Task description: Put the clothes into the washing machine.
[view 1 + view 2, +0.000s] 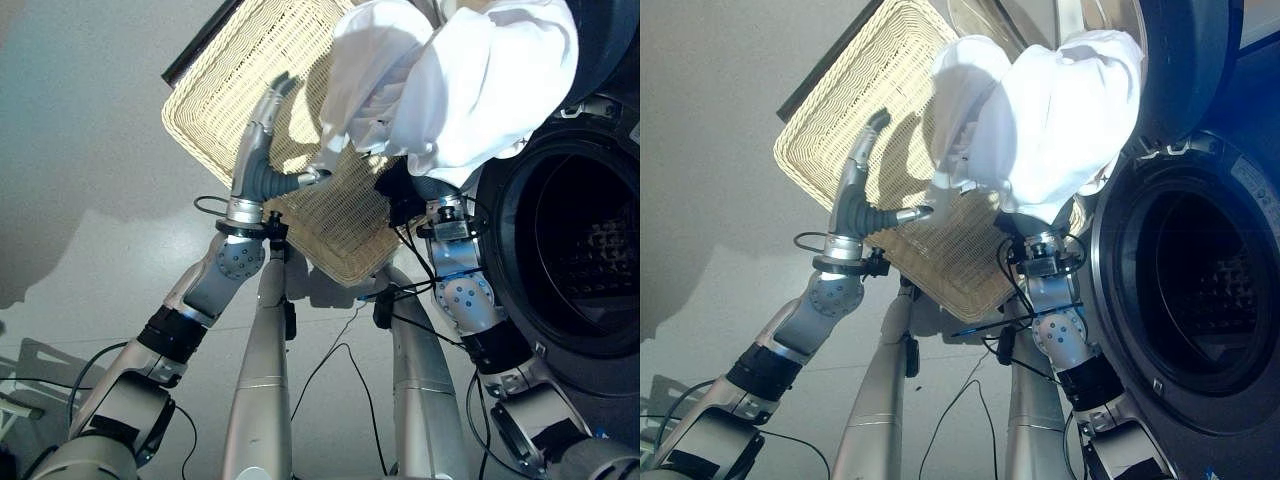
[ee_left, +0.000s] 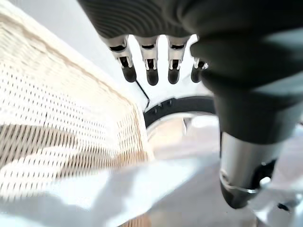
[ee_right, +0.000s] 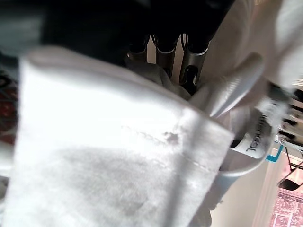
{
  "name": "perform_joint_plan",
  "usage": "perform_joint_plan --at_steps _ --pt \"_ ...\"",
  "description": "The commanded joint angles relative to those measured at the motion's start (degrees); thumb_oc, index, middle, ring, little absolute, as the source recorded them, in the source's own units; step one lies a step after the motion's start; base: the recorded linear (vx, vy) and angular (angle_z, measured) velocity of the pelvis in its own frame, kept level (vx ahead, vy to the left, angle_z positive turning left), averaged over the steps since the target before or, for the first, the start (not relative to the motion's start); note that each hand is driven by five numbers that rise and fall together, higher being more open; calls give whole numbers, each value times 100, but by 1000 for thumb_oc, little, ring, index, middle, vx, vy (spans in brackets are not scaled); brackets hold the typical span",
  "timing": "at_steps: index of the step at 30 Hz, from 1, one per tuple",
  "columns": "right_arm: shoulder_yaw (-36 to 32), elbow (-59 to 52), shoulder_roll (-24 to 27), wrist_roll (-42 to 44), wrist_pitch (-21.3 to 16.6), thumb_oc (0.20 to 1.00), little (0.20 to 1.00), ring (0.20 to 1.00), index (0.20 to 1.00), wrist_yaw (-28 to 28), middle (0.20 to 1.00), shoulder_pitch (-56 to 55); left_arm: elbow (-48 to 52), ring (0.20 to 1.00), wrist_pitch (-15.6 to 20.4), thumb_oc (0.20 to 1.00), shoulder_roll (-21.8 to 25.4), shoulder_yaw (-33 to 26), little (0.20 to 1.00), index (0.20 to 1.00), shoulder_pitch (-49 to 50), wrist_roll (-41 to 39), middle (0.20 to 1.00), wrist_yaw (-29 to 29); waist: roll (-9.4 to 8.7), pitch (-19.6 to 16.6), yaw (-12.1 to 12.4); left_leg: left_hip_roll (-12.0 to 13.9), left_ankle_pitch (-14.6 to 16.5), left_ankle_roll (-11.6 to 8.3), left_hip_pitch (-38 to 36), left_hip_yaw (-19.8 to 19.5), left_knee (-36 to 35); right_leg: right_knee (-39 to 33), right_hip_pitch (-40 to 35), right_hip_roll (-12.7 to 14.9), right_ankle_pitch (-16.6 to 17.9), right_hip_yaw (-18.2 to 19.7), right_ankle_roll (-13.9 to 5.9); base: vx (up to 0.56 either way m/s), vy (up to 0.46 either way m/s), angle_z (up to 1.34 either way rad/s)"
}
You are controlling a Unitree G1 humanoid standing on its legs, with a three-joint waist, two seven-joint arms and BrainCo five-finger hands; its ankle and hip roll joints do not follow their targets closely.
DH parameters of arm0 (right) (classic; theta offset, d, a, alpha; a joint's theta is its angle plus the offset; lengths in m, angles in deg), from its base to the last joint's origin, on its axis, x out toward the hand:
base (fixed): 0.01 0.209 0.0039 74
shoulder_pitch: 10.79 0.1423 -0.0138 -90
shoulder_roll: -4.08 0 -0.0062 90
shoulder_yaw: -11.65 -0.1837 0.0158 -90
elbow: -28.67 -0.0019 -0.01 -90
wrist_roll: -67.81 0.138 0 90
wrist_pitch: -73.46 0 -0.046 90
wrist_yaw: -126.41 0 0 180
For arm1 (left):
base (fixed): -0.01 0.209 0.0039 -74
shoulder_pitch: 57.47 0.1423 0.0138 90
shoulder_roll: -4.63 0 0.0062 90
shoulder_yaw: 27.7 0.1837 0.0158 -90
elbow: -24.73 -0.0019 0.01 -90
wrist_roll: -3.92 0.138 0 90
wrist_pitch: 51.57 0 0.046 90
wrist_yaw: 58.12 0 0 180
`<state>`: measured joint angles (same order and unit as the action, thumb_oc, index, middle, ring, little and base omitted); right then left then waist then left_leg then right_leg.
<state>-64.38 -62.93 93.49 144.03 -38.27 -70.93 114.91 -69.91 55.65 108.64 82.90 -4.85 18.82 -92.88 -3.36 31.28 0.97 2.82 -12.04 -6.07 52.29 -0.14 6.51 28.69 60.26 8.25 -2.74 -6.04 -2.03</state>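
A bunched white garment [image 1: 470, 80] hangs in the air between the wicker basket [image 1: 230, 80] and the washing machine's open drum [image 1: 590, 240]. My right hand [image 1: 405, 190] is under the bundle, mostly covered by it. In the right wrist view its fingers [image 3: 165, 49] are curled into the white cloth [image 3: 104, 156]. My left hand [image 1: 255, 150] is open over the basket's inside, fingers straight. Its thumb [image 2: 241, 165] reaches toward the garment's lower left edge [image 2: 118, 194] and touches it.
The basket lies on the pale floor to the left of the machine, with its near corner [image 1: 975, 300] between my two arms. The machine's dark round door [image 1: 1185, 60] stands open above the drum's rim [image 1: 1110, 300]. A dark mat edge [image 1: 200, 45] runs behind the basket.
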Motion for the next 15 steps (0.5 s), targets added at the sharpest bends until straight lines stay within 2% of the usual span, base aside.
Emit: perform_joint_plan --at_steps 1,4,8,15 --pt "-135 -921 40 -45 -315 200 200 200 200 -401 200 9 328 1000 380 1000 -245 -228 1000 1000 -168 144 1000 -496 317 -149 -158 -226 497 -68 105 65 537 -1539 -490 -111 1278 -282 -765 0 0 0" --pt "-176 -860 1 -170 -322 200 200 200 200 -367 200 25 230 1000 411 1000 -288 -326 1000 1000 -191 240 1000 -802 300 -149 -162 -215 498 -79 106 69 536 -1531 -491 -122 1269 -274 -761 0 0 0" --pt "-208 -811 -9 -275 -319 200 200 200 200 -281 200 34 159 1000 387 1000 -307 -378 1000 1000 -196 -68 1000 -783 295 -149 -163 -213 503 -87 107 67 553 -1517 -495 -123 1260 -266 -762 0 0 0" --pt "-356 -63 194 -489 -175 200 200 200 200 385 200 88 -663 1000 412 1000 -292 -416 1000 1000 -361 -435 1000 -1197 279 -149 -219 -178 488 -131 89 107 583 -1474 -497 -147 1260 -225 -764 -5 24 1"
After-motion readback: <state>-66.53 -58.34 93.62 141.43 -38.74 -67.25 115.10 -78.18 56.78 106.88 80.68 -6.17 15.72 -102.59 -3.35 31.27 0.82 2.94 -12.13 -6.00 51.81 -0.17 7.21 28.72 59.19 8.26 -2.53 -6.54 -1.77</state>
